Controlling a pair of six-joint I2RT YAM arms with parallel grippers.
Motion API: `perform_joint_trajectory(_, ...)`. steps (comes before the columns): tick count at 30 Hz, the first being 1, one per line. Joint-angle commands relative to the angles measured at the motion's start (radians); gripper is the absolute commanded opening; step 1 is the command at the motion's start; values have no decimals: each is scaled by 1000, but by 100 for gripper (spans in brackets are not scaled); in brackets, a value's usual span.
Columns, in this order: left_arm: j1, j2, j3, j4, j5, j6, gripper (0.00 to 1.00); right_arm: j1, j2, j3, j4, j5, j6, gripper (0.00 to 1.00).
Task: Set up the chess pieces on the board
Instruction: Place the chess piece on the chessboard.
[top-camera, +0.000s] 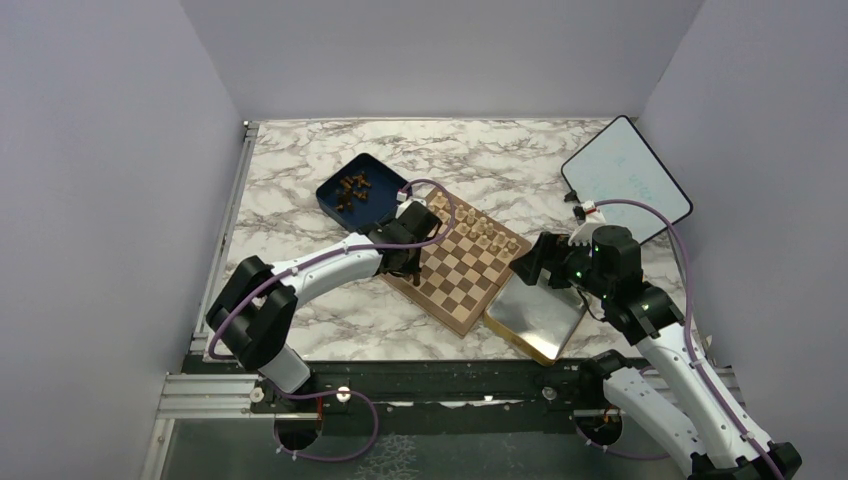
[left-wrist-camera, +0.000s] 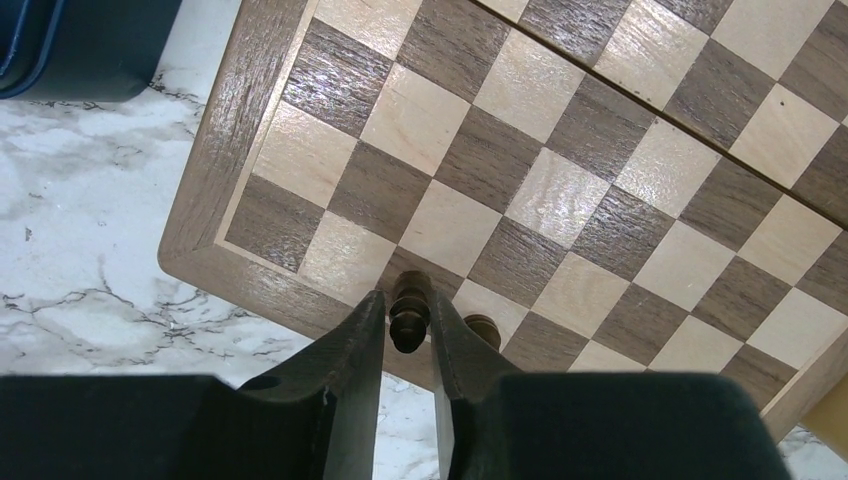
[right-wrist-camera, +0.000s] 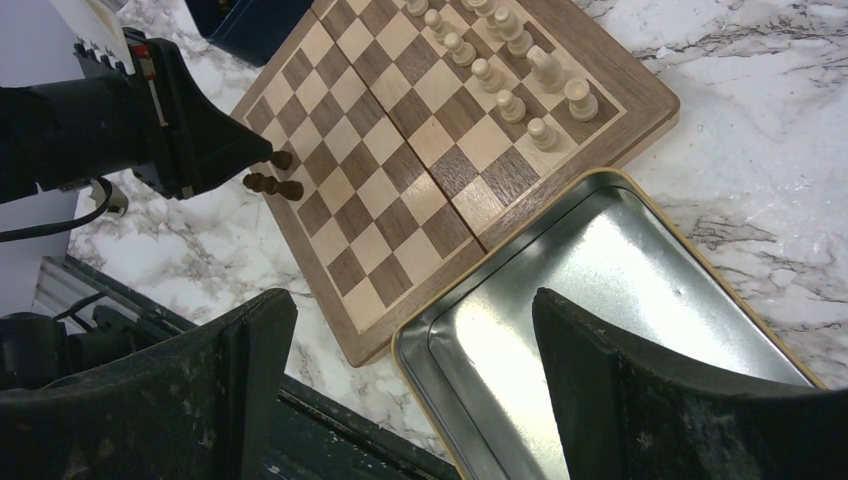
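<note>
Trouble could come from how tight things are at the near edge of the board (left-wrist-camera: 560, 190). The left pincer (left-wrist-camera: 407, 298) is almost shut, and its two fingers squeeze one dark chess piece (left-wrist-camera: 409, 318) between them. The piece is over a dark square in the row next to the brown border, close to a corner. I cannot tell if its foot sits on the wood or hangs just above it. A second dark piece (left-wrist-camera: 484, 328) stands just beside one finger. If the pincer opens wide or swings sideways, that finger could bump the second piece and knock it over. If the held piece is tilted or not all the way down when the fingers let go, it could fall, roll off the edge and land on the tabletop (top-camera: 300, 170). It could also end up half on the border and not in its square. More dark pieces (top-camera: 352, 187) wait in the blue box (top-camera: 388, 178) near the board, so about half of the job looks not yet done. The pale pieces (right-wrist-camera: 510, 70) stand in rows on the far side. The right pincer (right-wrist-camera: 415, 320) is wide open and holds nothing. It hangs over the metal tray (right-wrist-camera: 640, 290), just beside the board. It looks safe there, but a swing toward the board could sweep the pale pieces down.
</note>
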Motion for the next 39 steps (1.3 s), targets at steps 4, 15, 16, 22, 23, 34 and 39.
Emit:
perform_joint_trajectory(4,-6,0,46,-27,-48,2,33,6,-13,-9,20,4,5,94)
perform_joint_trajectory(15,2,-24,145,-59,-123,35,43,6,-10,-5,20,-4,-3,94)
perform_joint_trajectory(16,8,-22,160,-62,-141,45,43,6,-10,-6,21,-5,-3,94)
perform_joint_trajectory(22,90,5,248,-62,-184,103,43,6,-8,-8,23,-10,1,94)
perform_joint_trajectory(23,115,12,260,-59,-177,114,43,5,-11,-7,23,-9,3,94)
perform_joint_trajectory(34,424,139,381,26,-127,225,40,6,-6,-4,26,-14,4,94)
perform_joint_trajectory(39,486,228,449,50,-97,245,38,6,-5,-9,28,-6,7,94)
